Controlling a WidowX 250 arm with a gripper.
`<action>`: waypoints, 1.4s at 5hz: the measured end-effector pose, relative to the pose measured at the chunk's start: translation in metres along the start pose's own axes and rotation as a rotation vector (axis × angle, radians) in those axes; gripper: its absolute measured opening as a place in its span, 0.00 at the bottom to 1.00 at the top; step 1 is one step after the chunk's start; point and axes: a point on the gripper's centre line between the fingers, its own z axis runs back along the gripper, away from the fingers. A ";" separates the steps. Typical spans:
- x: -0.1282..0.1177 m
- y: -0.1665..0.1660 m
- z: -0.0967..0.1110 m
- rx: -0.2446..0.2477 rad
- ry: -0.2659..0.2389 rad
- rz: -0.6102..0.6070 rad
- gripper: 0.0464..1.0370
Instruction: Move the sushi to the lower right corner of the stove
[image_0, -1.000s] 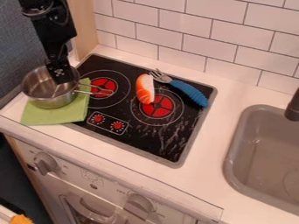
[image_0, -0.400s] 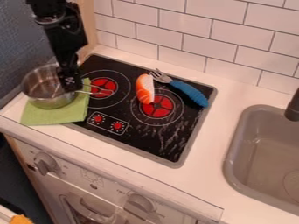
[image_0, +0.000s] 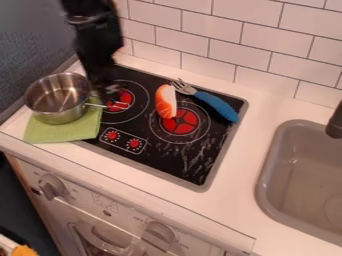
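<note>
Into the bench (image_0: 277, 102) a stove (image_0: 163, 157) is set. A gripper (image_0: 107, 89) is held over its back left part; how wide the jaws stand cannot be told. The front left corner is covered by a cloth (image_0: 63, 133) bearing a pot (image_0: 59, 116). Near the back edge a fork (image_0: 215, 104) is laid, the sushi (image_0: 165, 102) beside its tines.

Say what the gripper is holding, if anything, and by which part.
Nothing that I can see: the gripper hangs over the left of the stove, apart from the sushi lying there.
</note>
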 end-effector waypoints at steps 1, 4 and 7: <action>0.014 -0.001 0.011 0.015 0.000 0.188 0.96; 0.044 -0.002 0.000 0.125 0.052 0.769 0.96; 0.066 -0.010 -0.055 0.038 -0.043 0.940 0.96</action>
